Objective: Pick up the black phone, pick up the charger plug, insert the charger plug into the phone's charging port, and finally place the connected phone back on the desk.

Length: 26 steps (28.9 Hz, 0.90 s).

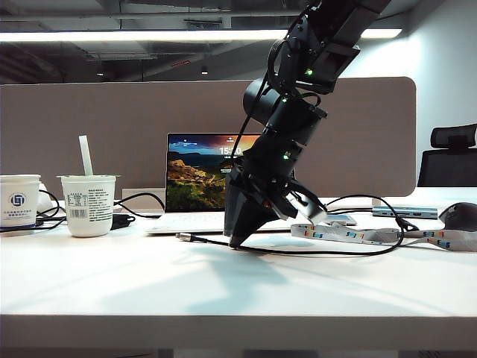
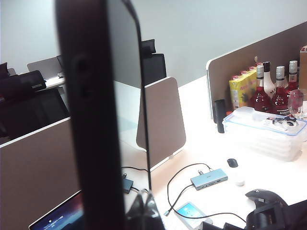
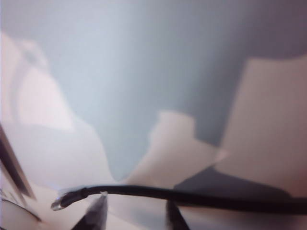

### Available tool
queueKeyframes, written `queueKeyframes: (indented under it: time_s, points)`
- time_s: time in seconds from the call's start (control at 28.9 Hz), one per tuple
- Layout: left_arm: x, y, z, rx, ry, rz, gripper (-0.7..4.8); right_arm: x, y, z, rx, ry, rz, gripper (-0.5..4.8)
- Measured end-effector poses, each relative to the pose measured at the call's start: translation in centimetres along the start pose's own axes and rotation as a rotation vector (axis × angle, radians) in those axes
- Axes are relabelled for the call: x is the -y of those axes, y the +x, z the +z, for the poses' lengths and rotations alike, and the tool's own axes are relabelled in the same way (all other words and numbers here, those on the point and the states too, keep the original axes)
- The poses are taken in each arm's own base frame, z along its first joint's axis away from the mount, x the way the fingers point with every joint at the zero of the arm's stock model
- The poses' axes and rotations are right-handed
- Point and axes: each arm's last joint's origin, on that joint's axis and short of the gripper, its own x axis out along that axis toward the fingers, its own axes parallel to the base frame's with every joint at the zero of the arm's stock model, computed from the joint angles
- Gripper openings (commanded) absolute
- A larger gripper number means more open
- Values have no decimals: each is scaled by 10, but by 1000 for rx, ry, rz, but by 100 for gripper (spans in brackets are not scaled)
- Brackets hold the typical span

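The glossy black phone slab (image 2: 98,115) is up off the white desk (image 1: 223,291), pinched in the left gripper (image 2: 144,211). The right gripper (image 1: 237,240) sits open at the thin black cable behind its silver plug (image 1: 182,237). That loose tip could droop and miss the port.

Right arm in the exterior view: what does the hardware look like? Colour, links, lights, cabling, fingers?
The right arm is all black, built of chunky rounded cylindrical links. Small green indicator lights glow on several joints. A black cable loops along the upper links. The right gripper tapers to dark, pointed fingers. No logos or labels are legible. Of the left gripper, only a dark blurred finger base shows in the left wrist view.
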Motion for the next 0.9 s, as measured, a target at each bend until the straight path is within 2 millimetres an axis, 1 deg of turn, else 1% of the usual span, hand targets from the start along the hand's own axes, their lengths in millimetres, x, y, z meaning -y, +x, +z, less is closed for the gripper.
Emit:
queueKeyframes:
  time_s: [0.07,0.24,0.55,0.62,0.79,0.9]
  points:
    - [0,-1,1,4,1,1,-6,1,-1,1,11,6,-15,123]
    - [1,-4,3,11,4,2,-7,6,-2,2,26,18,-59,-8]
    - [2,-8,6,21,8,4,-7,5,-3,2,19,2,-57,-9]
    - [2,-8,6,19,7,3,-6,5,-3,2,15,-39,-58,-9]
    - [3,-10,6,16,6,3,-7,8,-3,3,12,-240,-85,-9]
    - [3,-10,6,16,6,3,-7,8,-4,3,13,-309,-99,-4]
